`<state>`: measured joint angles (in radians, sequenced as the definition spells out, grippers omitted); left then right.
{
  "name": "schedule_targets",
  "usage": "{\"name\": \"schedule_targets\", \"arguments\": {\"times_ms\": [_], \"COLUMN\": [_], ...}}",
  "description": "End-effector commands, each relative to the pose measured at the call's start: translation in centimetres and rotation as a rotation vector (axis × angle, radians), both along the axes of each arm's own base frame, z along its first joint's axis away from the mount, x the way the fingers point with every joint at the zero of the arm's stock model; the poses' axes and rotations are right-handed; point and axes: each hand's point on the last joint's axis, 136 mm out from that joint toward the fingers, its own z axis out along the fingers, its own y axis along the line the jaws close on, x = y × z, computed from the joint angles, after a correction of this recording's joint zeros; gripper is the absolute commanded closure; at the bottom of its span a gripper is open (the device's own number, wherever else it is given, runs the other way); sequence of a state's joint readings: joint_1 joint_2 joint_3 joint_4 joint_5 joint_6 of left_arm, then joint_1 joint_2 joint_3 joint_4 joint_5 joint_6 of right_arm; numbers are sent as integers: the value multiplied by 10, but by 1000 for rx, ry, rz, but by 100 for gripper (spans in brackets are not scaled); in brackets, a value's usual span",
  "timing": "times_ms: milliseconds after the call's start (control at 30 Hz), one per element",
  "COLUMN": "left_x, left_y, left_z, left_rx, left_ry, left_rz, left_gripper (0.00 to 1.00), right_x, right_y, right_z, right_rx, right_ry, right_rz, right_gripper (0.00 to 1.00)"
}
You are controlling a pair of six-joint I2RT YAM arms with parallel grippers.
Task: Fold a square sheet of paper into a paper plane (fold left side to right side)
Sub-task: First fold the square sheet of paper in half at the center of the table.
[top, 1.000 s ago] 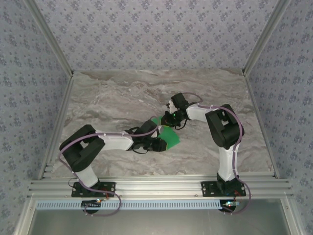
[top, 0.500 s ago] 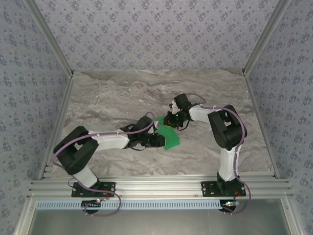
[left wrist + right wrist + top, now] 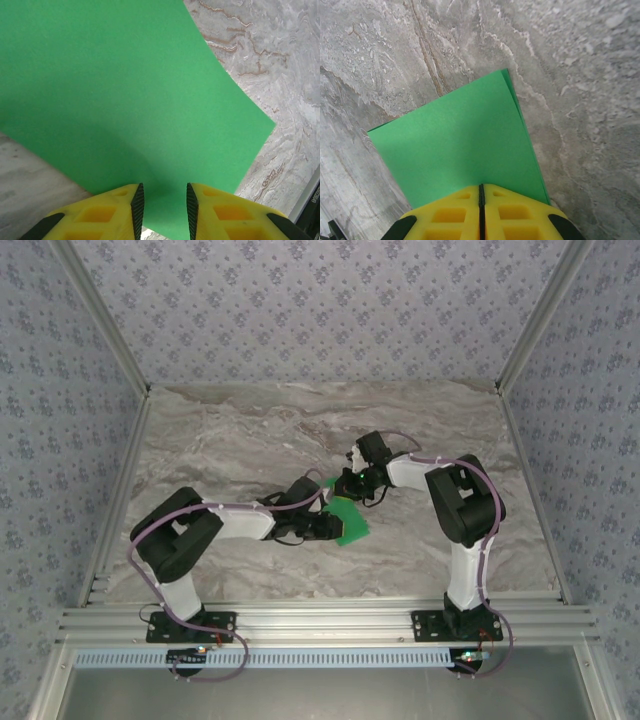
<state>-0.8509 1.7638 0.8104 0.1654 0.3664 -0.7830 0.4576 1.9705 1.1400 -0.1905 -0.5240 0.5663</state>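
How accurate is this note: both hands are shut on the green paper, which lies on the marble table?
Wrong in one point: the left hand is open, its fingers apart over the green paper, as the left wrist view shows. The right hand is shut on the paper, which lies on the marble table.

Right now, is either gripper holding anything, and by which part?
The right gripper holds nothing, its shut fingertips pressing on the green paper sheet; the left gripper is open above it.

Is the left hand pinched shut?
No, the left hand has its yellow fingers apart, with green paper showing between them.
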Motion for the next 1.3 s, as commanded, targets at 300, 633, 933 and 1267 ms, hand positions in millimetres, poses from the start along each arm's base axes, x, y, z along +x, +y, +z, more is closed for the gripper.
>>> {"name": "schedule_targets", "arguments": {"times_ms": [300, 633, 933, 1267], "left_x": [4, 5, -9, -46], "left_y": [-20, -22, -15, -14], "left_z": [15, 12, -9, -9], "left_rx": [-47, -46, 11, 22], "left_ry": [-65, -71, -35, -16], "left_rz": [-48, -57, -74, -130], "left_gripper": [70, 73, 73, 74], "right_x": [-26, -26, -27, -27], "right_y": [-34, -33, -34, -35], "right_z": [-40, -39, -40, -41], "right_rx": [-159, -158, -160, -171], "right_ry": [129, 129, 131, 134], "right_rz": [-53, -52, -51, -52], "right_gripper": [90, 90, 90, 90]}}
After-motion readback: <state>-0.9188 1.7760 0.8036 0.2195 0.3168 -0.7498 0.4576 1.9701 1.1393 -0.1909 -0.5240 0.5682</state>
